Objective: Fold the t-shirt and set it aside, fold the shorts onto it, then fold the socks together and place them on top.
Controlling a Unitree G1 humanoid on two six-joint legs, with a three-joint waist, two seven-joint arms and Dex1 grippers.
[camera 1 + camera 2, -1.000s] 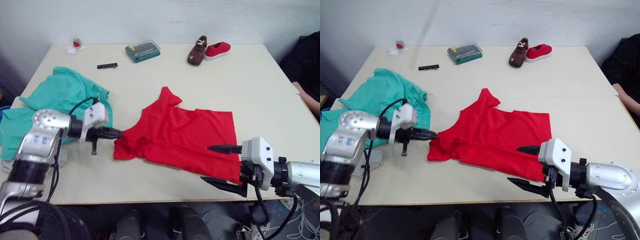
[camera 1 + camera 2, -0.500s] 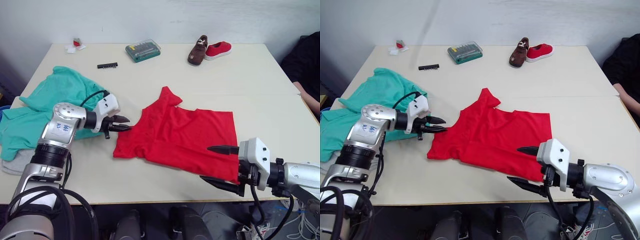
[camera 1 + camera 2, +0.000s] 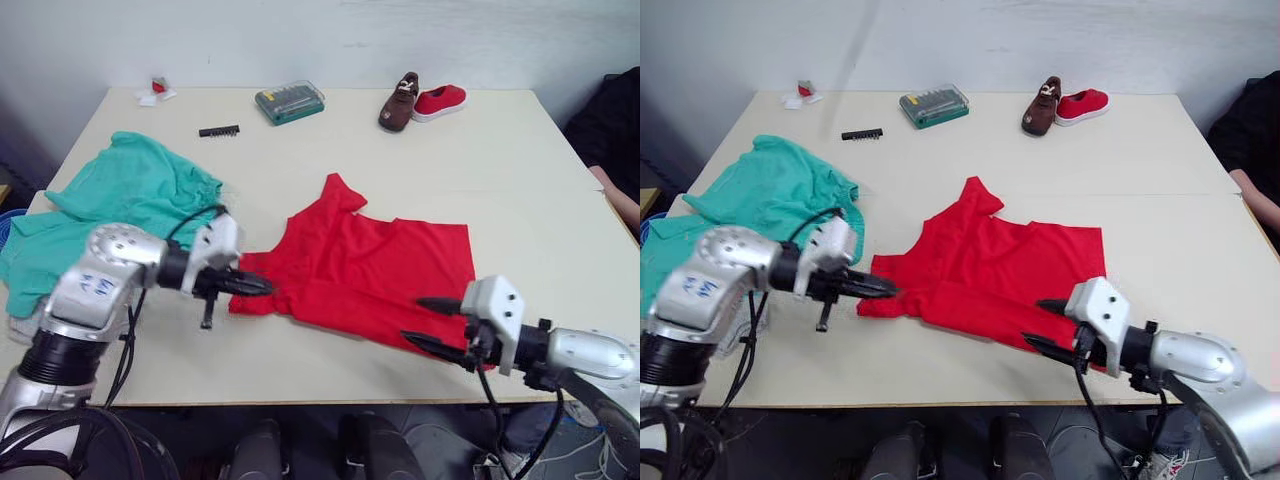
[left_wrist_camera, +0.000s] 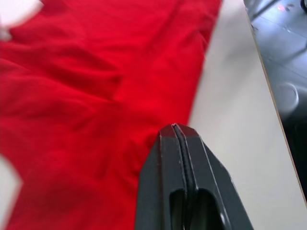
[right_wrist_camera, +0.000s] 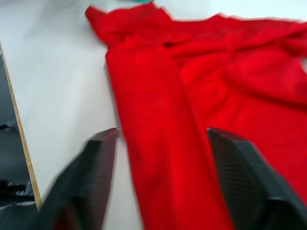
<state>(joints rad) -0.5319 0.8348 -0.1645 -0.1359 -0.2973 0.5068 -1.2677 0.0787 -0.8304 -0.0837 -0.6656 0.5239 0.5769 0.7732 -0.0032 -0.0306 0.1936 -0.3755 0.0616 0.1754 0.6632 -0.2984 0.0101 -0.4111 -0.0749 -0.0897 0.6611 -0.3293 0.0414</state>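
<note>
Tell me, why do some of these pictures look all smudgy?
In the right wrist view the t-shirt and the right gripper, its fingers apart, are smeared by motion. In the left wrist view the cloth is soft while the left gripper, shut, stays crisp. In the left eye view the left arm is streaked, and the table is sharp.

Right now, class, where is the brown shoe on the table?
In the left eye view, the brown shoe sits at the table's far edge, right of centre, touching the red shoe.
</note>
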